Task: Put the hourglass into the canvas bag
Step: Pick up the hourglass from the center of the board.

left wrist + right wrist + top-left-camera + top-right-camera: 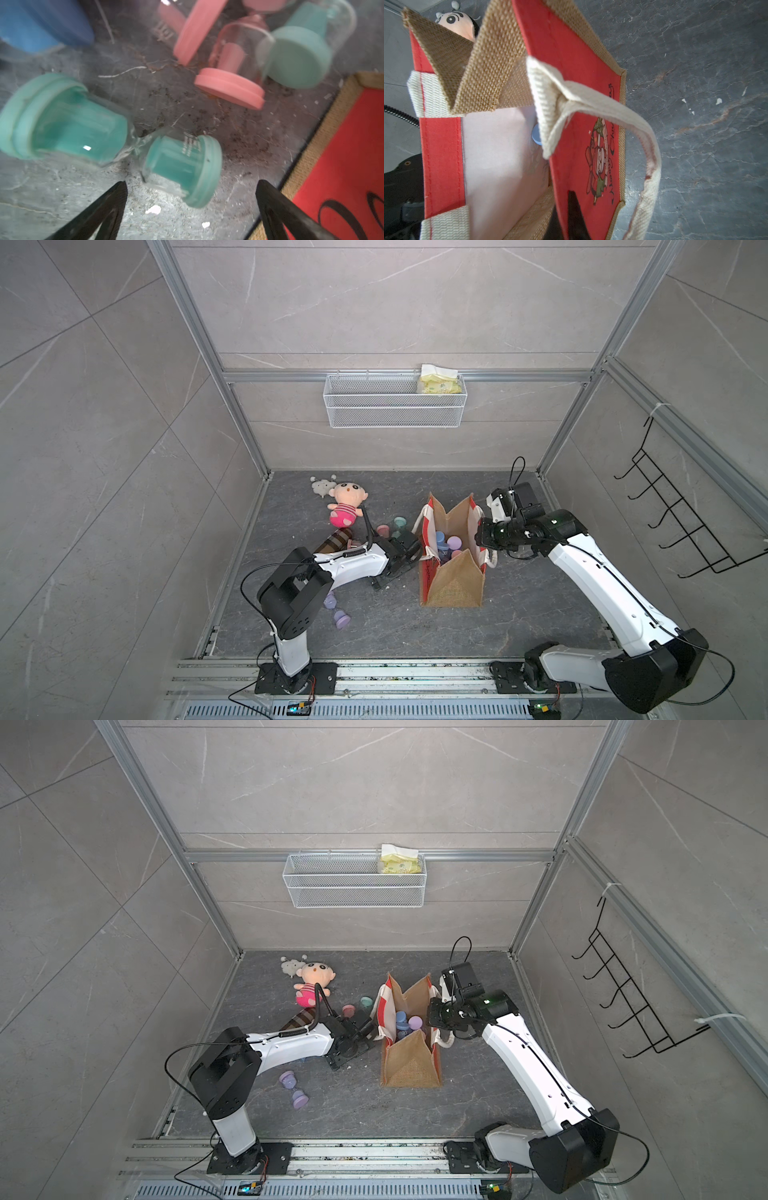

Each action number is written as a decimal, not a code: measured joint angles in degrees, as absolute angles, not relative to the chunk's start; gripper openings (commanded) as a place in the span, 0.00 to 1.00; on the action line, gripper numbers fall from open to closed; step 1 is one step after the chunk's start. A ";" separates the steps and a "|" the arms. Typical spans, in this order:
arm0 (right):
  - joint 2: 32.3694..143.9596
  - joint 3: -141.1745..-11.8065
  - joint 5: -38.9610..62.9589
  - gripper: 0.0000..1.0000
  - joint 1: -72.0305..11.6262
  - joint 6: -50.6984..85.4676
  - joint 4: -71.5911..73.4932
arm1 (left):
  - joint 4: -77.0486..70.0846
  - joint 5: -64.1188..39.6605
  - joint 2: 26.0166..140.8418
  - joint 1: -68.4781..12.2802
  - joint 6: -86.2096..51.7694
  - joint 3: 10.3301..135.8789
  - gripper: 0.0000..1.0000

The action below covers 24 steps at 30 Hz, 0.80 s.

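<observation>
Nearby, a pink hourglass (228,83) and a second teal one (301,52) lay on the dark floor (62,197) close to the teal hourglass (116,143). The canvas bag (455,585) stood just beside them. A purple hourglass (293,1090) and a plush doll (347,502) sat farther off.

The teal hourglass lay on its side, long axis flat along the floor. One cap pointed toward the bag, just ahead of the left gripper (191,182), whose fingers were spread wide and touched nothing.

Both top views hid this hourglass under that gripper; only the left wrist view showed it. The right gripper (481,538) was clenched on the bag's rim, with several hourglasses (446,541) already inside.
</observation>
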<state>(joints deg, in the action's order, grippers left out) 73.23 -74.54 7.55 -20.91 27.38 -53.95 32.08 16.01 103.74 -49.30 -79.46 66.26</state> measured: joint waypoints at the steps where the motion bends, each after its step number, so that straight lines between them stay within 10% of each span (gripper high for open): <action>1: 73.12 -74.43 7.66 0.00 -20.91 27.35 -53.89 | 32.25 16.10 104.07 -49.30 -80.79 66.30 0.99; 24: 73.08 -74.32 13.13 0.00 -20.58 26.26 -53.21 | 45.23 18.94 111.04 -49.08 -103.24 73.56 0.81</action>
<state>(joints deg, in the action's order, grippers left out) 73.08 -74.32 13.13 -20.58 26.26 -53.21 45.23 18.94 111.04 -49.08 -103.24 73.56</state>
